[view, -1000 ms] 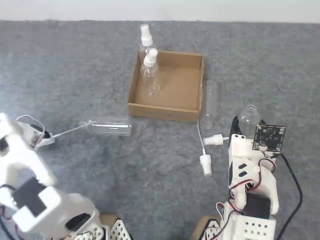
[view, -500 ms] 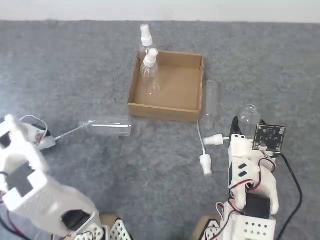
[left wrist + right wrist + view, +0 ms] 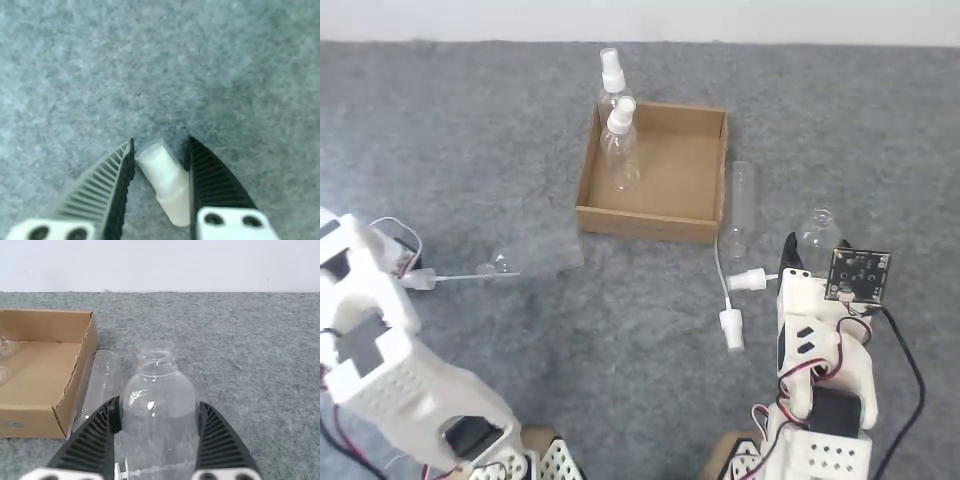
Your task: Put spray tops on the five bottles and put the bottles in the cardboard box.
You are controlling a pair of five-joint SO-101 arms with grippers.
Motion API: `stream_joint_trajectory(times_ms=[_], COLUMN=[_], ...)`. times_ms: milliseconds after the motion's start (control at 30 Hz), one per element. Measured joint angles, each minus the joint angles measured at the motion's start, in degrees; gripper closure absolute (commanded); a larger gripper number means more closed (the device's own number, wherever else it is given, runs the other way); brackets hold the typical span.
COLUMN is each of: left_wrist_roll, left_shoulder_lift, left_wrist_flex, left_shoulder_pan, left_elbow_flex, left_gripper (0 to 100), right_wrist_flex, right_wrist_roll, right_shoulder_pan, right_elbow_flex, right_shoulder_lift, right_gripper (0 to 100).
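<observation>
**Right arm holding a bottle, two bottles capped**

Left gripper's part-open fingers straddle a white spray top [image 3: 167, 190] on the grey carpet [image 3: 470, 130], well left of the cardboard box [image 3: 650, 222]. The top's thin tube points at the mouth of a side-lying bottle [image 3: 535, 255]; can't tell whether the tip is inside.

Right gripper [image 3: 157, 407] clamps an uncapped bottle [image 3: 157, 385] upright, right of the box.

One capped bottle [image 3: 620, 150] stands in the box, a second capped bottle [image 3: 611, 75] just behind it. An open bottle [image 3: 742, 205] lies along the box's right wall. Two loose tops [image 3: 747, 280] lie near the right arm.
</observation>
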Motion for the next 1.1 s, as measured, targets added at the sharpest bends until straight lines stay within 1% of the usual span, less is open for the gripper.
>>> stream_joint_trajectory(times_ms=[167,300,633,900,1100], left_wrist_roll=[-0.4,-2.8,-14.7,-22.2,-26.6], left_shoulder_lift=[0.1,0.1,0.1,0.1,0.1], left_wrist_flex=[0.0,0.0,0.0,0.0,-4.7], left_shoulder_pan=[0.0,-0.3,-1.5,-2.6,-5.2], left_elbow_flex=[-0.9,-3.1,-8.6,-12.9,-13.2], left_gripper=[86,86,86,86,85], right_wrist_flex=[0.0,0.0,0.0,0.0,0.0], right_wrist_roll=[0.0,0.0,0.0,0.0,0.0], right_shoulder_pan=[0.0,0.0,0.0,0.0,0.0], right_elbow_flex=[0.0,0.0,0.0,0.0,0.0], right_shoulder_lift=[0.0,0.0,0.0,0.0,0.0], right_gripper=[96.4,96.4,96.4,96.4,96.4])
